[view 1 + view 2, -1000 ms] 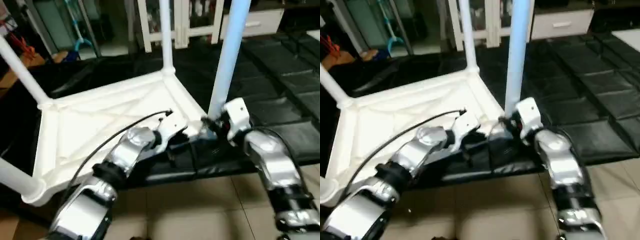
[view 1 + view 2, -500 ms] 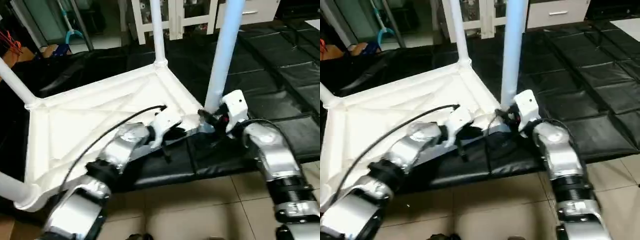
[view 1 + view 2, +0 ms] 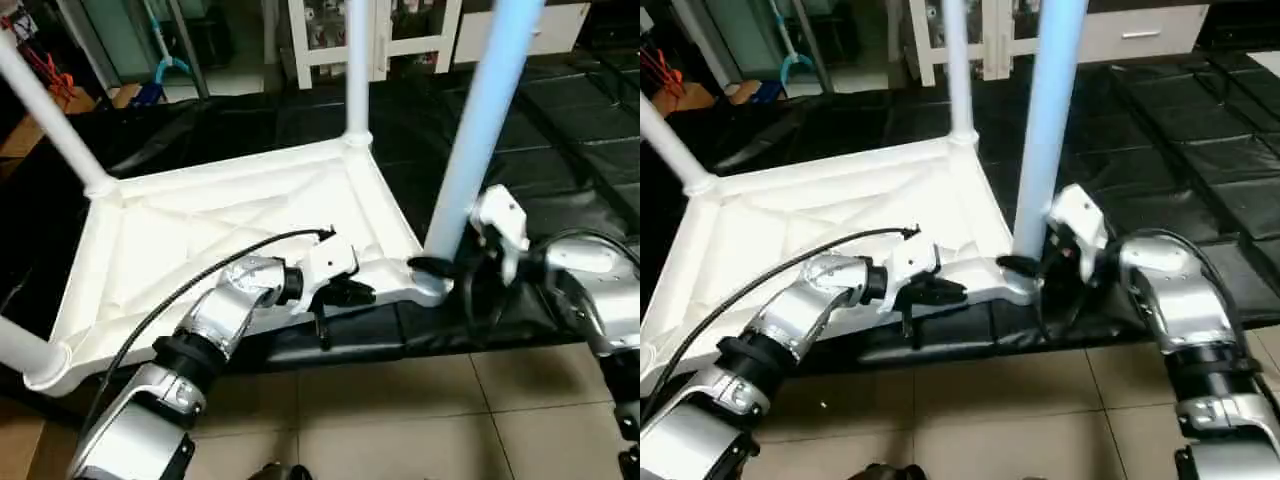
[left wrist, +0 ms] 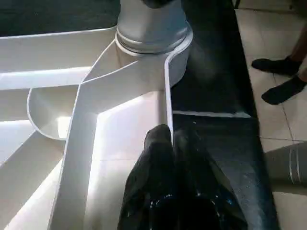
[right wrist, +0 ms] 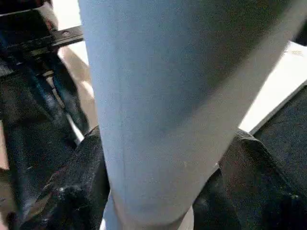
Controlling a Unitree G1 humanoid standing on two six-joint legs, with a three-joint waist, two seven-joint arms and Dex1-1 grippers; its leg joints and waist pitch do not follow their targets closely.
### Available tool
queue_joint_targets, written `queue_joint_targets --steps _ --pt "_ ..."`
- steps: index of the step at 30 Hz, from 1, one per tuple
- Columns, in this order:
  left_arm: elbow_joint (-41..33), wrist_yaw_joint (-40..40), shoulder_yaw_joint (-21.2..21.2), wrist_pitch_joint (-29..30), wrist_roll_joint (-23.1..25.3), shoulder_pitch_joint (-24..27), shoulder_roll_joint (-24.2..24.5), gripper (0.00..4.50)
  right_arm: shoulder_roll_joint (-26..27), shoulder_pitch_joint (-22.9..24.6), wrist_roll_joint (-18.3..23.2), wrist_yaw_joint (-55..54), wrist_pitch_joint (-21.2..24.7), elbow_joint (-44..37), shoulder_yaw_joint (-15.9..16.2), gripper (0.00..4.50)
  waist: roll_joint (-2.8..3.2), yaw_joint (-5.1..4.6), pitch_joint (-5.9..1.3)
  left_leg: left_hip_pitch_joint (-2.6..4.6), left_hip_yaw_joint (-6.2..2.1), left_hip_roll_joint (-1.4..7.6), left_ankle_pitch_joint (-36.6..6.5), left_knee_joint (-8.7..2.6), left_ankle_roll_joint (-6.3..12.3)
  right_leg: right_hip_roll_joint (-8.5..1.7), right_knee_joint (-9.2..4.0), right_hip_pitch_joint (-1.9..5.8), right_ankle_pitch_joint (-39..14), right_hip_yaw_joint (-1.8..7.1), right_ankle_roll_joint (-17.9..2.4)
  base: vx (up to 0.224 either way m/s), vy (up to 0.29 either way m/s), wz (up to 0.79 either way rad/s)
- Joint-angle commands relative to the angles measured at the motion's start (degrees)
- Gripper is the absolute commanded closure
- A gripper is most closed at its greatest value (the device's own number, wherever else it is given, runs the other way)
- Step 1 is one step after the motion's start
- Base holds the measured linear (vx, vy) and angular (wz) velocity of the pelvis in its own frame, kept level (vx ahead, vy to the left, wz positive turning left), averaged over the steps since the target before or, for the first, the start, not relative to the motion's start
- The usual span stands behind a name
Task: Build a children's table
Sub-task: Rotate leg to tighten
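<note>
Left gripper [image 4: 169, 143] jaws clenched on tabletop [image 3: 200, 230] rim; right gripper [image 3: 440, 268] jaws released around leg [image 3: 480, 130]

Right end effector [image 3: 440, 268] wider around leg [image 3: 478, 150]

- A black padded cover on a raised table fills the middle and right of the frame.
- Beige floor tiles [image 3: 400, 420] run along the bottom.
- A white glass-door cabinet [image 3: 420, 30] stands at top centre.
- A white drawer unit [image 3: 1130, 30] sits at upper right.

Black padded cover on raised table above tiled floor [image 3: 400, 420], upturned tabletop [image 3: 200, 230] on cover
</note>
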Motion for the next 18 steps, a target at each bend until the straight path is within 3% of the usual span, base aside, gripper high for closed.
queue_joint_targets --steps 1,5,11,18 --pt "0.2 -2.1 -2.1 0.8 1.3 1.1 1.0 4.5 -0.3 -0.1 0.2 1.0 -0.3 0.2 0.7 1.39 -1.57 -0.12 -3.39 2.92 -2.38 4.59 -10.7 -4.35 8.06 -2.5 -3.52 1.38 1.5 0.92 -16.4 0.0 0.0 0.0" --pt "-0.1 -2.7 -2.2 1.1 1.3 1.3 1.2 4.5 -0.2 -0.4 0.4 2.5 -0.8 1.3 0.9 1.51 -1.67 -0.13 -3.39 3.01 -2.23 4.54 -11.4 -4.42 7.33 -2.51 -3.72 1.26 0.9 1.04 -16.3 0.0 0.0 0.0" --pt "-0.7 -3.4 -2.5 1.4 1.4 1.6 1.6 4.5 -0.6 -1.1 0.6 4.6 -0.8 2.5 1.2 2.05 -1.69 -0.02 -3.6 2.94 -2.01 4.51 -9.2 -4.15 8.84 -2.58 -3.47 1.2 3.4 0.9 -16.3 0.0 0.0 0.0" --pt "-0.7 -3.4 -2.6 1.6 1.7 1.8 1.7 4.5 -0.4 -1.2 -0.4 4.5 -0.6 3.4 1.8 2.55 -1.87 0.08 -3.43 2.91 -1.97 4.56 -9.8 -4.22 8.87 -2.57 -3.61 1.11 1.6 0.95 -16.3 0.0 0.0 0.0"
